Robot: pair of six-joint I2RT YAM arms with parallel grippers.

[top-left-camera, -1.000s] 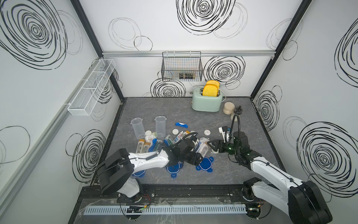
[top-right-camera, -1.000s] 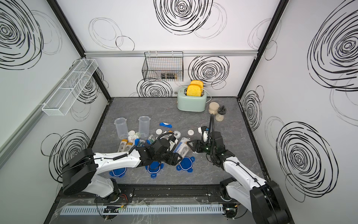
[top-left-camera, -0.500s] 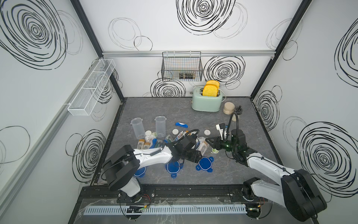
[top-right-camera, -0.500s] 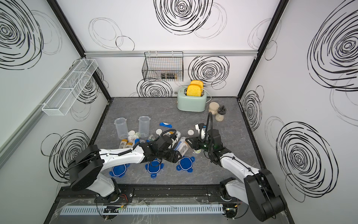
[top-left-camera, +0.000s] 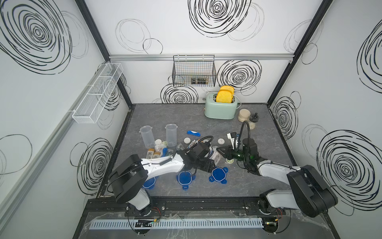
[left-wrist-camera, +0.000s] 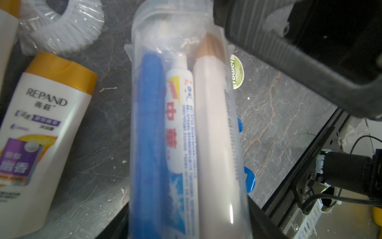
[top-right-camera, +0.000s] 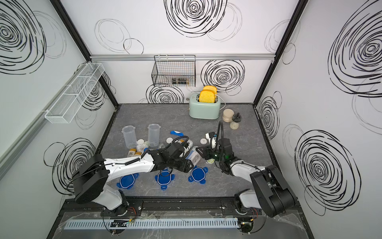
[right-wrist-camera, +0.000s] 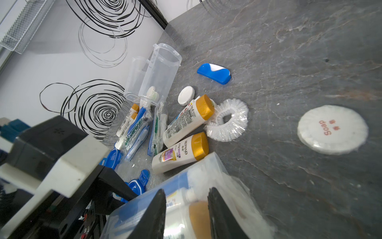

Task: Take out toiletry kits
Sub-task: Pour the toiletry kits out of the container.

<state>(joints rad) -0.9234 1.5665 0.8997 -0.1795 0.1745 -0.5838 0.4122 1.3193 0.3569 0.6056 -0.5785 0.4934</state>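
The step in hand looks like emptying a clear container (left-wrist-camera: 228, 115). The left gripper (top-left-camera: 207, 163), its arm stretched low over the counter (top-left-camera: 186, 115), has its jaws clamped round the container and holds it on its side, with the blue toothbrush (left-wrist-camera: 148, 124), toothpaste tube (left-wrist-camera: 179, 124) and cream mini bottle (left-wrist-camera: 208, 124) inside. The right gripper (right-wrist-camera: 187, 198) reaches in from the opposite side, jaws open near the open mouth, not yet on the bottle's capped end, so the next move calls for a grip, then a straight pull along the container.

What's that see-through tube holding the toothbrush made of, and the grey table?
The tube looks like clear, slightly frosted plastic: its contents show through. The table looks like matte grey stone or stone-print laminate, judging by pale veins.
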